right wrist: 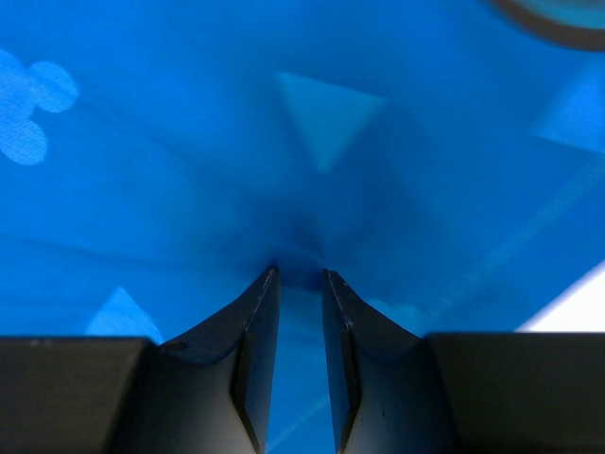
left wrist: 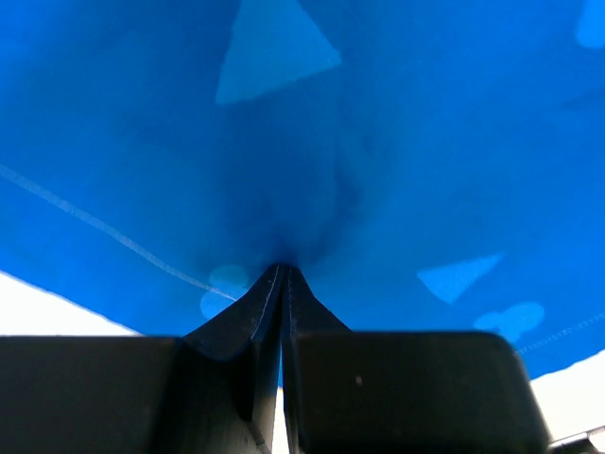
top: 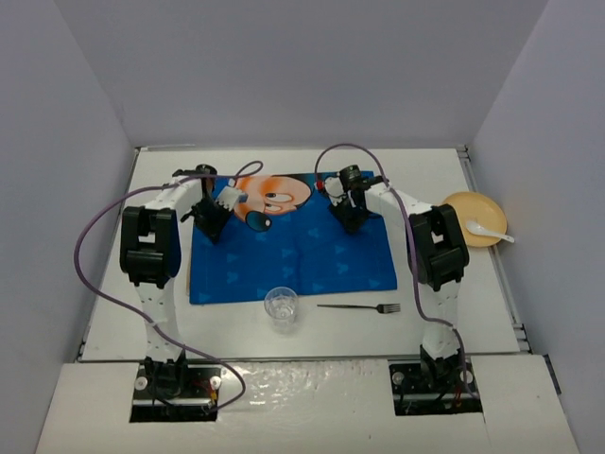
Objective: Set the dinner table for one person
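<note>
The white bench [top: 454,317] lay broad under both my arms, filling the floor of the grey-walled enclosure. On its middle lay the blue cartoon-mouse placemat [top: 293,260].

My left claw [top: 210,227] was down on the placemat's far left part. In the left wrist view its jaws were pressed together with no gap between them, and the blue cloth puckered into the tips [left wrist: 281,268], so I had a pinch of the placemat.

My right claw [top: 351,219] was down on the far right part of the same cloth. In the right wrist view its jaws stood a narrow way apart, and a dark pucker of the fabric was gathered between the tips [right wrist: 300,273], so there too I had the placemat in my hold.

A clear glass [top: 282,307] stood upright at the placemat's near edge. A fork [top: 359,307] lay on the bare bench just to the right of it, its tines pointing right. A yellow plate [top: 458,210] sat near the bench's right edge, apart from the placemat. A white spoon [top: 488,229] lay in it, with its handle over the rim.
</note>
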`<state>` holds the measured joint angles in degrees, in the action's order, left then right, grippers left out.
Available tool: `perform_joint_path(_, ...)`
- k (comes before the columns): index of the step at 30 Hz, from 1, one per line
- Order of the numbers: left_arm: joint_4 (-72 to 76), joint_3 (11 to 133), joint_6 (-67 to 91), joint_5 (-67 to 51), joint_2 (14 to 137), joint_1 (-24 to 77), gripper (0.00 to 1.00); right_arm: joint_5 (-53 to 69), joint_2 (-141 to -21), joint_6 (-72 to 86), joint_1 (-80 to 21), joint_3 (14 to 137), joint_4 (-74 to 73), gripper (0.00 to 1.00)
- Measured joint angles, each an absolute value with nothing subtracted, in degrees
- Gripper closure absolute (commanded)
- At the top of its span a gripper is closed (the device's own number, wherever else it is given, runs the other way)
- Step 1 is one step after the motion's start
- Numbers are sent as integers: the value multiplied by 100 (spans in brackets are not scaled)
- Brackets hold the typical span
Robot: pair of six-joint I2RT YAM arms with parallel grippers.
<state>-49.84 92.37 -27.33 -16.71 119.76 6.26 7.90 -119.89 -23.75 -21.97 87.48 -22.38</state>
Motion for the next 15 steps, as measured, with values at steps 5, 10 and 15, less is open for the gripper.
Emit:
perform_joint_path(5,-5129,9621,-2746,-1623,12258,635,100,819,-12118,-2366,-2305,8859,-2263,77)
perform_joint_path(10,-5415,10188,-2738,-1488,12624,637,100,817,-12388,-2354,-2360,9279,-2437,77)
perform_joint_path(15,-5515,10515,-2713,-1367,12824,635,100,807,-12548,-2338,-2396,9521,-2472,71)
